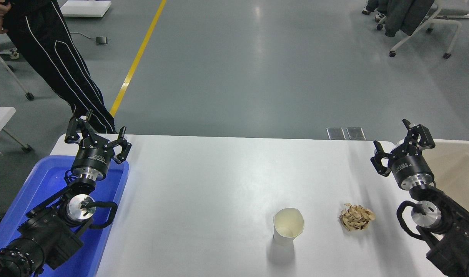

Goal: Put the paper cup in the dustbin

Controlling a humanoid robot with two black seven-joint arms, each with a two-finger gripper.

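The white paper cup (pixel 288 227) stands upright on the white table (pixel 219 184), mouth up, near the front, right of the middle. The beige dustbin (pixel 455 169) sits at the table's right edge, partly behind my right arm. My right gripper (pixel 403 144) is open and empty, at the far right by the bin's left rim, well beyond and to the right of the cup. My left gripper (pixel 96 134) is open and empty, parked at the far left over the blue tub.
A crumpled tan paper wad (pixel 356 217) lies right of the cup. A bright blue tub (pixel 46 181) sits at the left edge under my left arm. A person's legs (pixel 54 57) are beyond the table's far left corner.
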